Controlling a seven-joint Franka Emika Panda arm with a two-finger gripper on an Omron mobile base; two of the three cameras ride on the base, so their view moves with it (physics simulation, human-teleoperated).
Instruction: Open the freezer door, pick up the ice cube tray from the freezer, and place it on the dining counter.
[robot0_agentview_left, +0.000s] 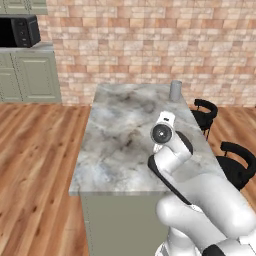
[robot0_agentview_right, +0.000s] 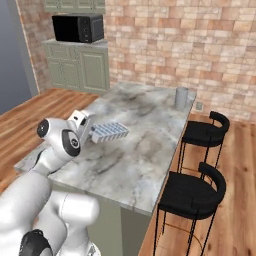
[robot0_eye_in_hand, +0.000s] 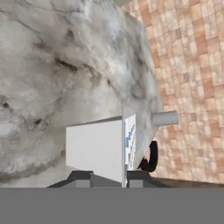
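Counter: I had the dining counter (robot0_agentview_right: 145, 150) right in front of the base, its long marble top running away toward the brick wall (robot0_agentview_right: 200, 40).
Stools: two black stools (robot0_agentview_right: 192, 192) stood along its right side, not in my way.
Cup: a grey cup (robot0_agentview_right: 181, 98) stood at the far end of the top, well apart from the tray.
Arm: only one arm on this rig, reaching out over the near part of the counter.
Tray: the ice cube tray (robot0_agentview_right: 110, 131) was in the air over the near-left part of the counter, not resting on it, as far as I could tell.
Tray axis: long axis ran straight out from the pincer toward the counter's middle, tray about level in the right base view.
Pincer: gripper (robot0_eye_in_hand: 124, 180) was nearly shut, clamped on the tray's near end; in the hand view the tray stood edge-on between the two tips.
Key relation: bare marble lay directly under the tray, so I judged the next move was to lower it, then let go.
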